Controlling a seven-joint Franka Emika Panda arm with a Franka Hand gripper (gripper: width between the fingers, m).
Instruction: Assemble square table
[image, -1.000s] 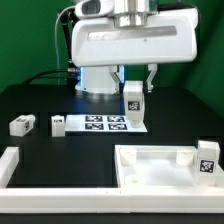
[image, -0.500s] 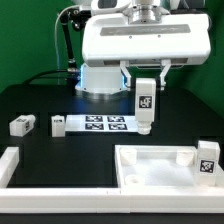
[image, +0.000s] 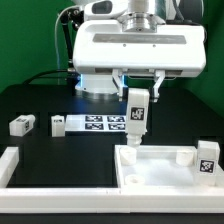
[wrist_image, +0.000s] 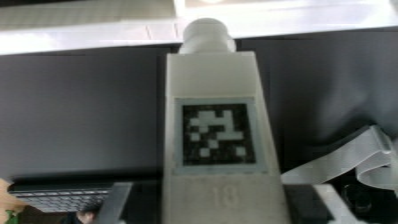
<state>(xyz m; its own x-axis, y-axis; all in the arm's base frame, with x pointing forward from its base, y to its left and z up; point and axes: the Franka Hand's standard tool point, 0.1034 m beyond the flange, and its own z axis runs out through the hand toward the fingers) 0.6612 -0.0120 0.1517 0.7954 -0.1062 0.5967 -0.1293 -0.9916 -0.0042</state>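
My gripper (image: 138, 90) is shut on the upper end of a white leg block (image: 136, 112) with a black-and-white tag. The leg hangs slightly tilted, its narrow tip just above the far corner, on the exterior view's left, of the square table slab (image: 160, 178). In the wrist view the leg (wrist_image: 217, 120) fills the middle, running out from my gripper (wrist_image: 217, 198), and part of the slab (wrist_image: 363, 160) shows beside it. Another tagged leg (image: 207, 157) stands at the slab's corner on the exterior view's right. Two loose legs (image: 21, 125) (image: 58, 124) lie on the exterior view's left.
The marker board (image: 103, 123) lies flat in front of the robot's white base (image: 100, 80). A long white rail with upturned ends (image: 60, 192) runs along the near edge of the black table, its end (image: 9, 163) rising on the exterior view's left.
The held leg has moved forward toward the slab at the same height, now slightly tilted with its tip close over the slab's corner. The grip is unchanged.
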